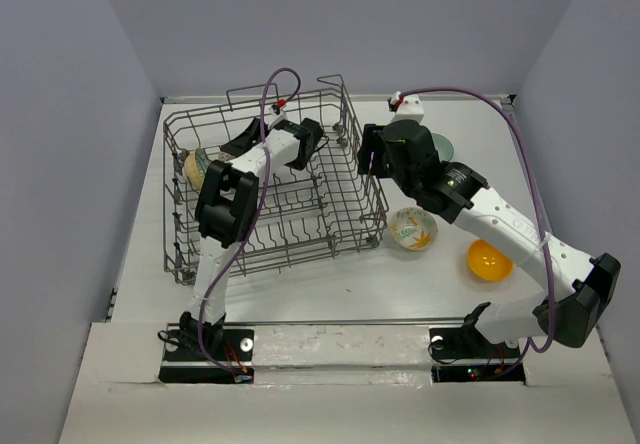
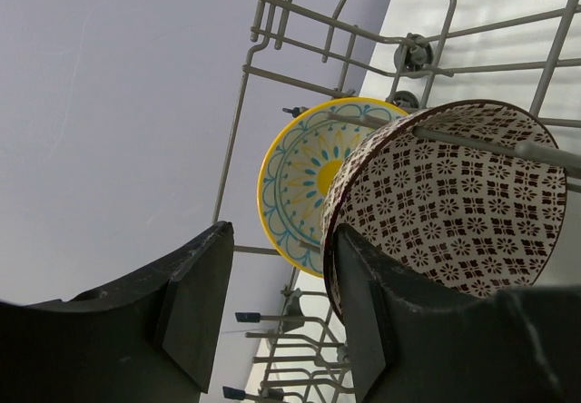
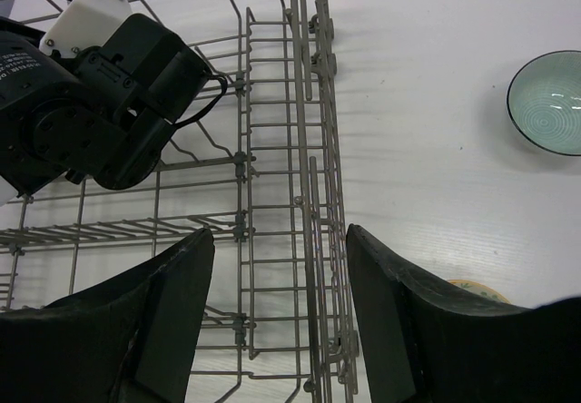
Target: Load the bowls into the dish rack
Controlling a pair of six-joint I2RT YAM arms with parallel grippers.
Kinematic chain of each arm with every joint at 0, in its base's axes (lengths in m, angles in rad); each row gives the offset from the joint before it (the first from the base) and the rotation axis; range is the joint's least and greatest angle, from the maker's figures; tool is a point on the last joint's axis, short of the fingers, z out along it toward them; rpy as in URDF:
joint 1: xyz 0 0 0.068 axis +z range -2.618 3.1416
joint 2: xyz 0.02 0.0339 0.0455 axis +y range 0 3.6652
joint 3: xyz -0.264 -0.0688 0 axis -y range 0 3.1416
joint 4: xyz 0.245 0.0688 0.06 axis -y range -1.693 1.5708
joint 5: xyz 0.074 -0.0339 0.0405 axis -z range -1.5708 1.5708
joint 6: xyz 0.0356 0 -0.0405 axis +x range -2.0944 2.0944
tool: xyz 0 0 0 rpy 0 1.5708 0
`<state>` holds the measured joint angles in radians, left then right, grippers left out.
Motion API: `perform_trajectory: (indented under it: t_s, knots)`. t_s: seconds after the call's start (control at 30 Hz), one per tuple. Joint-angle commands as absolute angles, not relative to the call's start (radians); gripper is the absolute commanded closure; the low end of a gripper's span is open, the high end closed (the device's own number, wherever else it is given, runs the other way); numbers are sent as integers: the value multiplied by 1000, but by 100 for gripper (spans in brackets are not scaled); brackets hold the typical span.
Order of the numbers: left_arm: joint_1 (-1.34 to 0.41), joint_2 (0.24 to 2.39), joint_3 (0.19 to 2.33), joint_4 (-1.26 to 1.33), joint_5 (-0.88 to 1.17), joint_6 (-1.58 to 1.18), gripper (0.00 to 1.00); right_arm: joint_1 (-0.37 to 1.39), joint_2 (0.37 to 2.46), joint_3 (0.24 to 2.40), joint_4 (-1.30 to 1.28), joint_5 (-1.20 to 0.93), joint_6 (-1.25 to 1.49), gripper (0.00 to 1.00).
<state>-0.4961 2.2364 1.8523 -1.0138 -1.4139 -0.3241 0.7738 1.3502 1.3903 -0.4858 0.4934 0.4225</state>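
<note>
- Dish rack (image 1: 310,219): grey wire basket with raised sides, standing on the left half of the table (image 1: 330,289)
- Left gripper (image 2: 281,240): inside the rack, jaws parted, nothing clamped between them; one finger (image 2: 381,330) lies just beside the rim of the brown patterned bowl (image 2: 454,203) — contact cannot be told
- Brown patterned bowl and yellow floral bowl (image 2: 304,181): both on edge in the rack, near its left wall, the patterned one overlapping the floral one
- Right gripper (image 3: 279,235): jaws wide and empty, above the rack's right wall
- Teal bowl (image 3: 547,102), leaf-pattern bowl (image 1: 413,228), orange-yellow bowl (image 1: 489,260): upright on the table, right of the rack — outside it
</note>
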Motion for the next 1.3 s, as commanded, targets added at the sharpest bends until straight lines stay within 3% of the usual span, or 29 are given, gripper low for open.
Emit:
perform_trajectory:
  t_s: [0.0,0.37,0.6,0.9,1.27]
  knots:
    - [-505,2155,1839,-1028,-1473,-353,39,778,1321,1387,-437,489,422,34]
    - [-505,2128,1844,-1080,-1463,-416,28,778,1319,1390,-437,491,419,34]
    - [-505,2065,1815,-1004,-1428,-361,26,778,1324,1396,-440,494,417,34]
    - [-511,1933,1732,-778,-1237,-147,26,778,1321,1399,-446,525,416,34]
    - [-549,1746,1704,-681,-956,-141,27,778,1228,1424,-512,669,416,32]
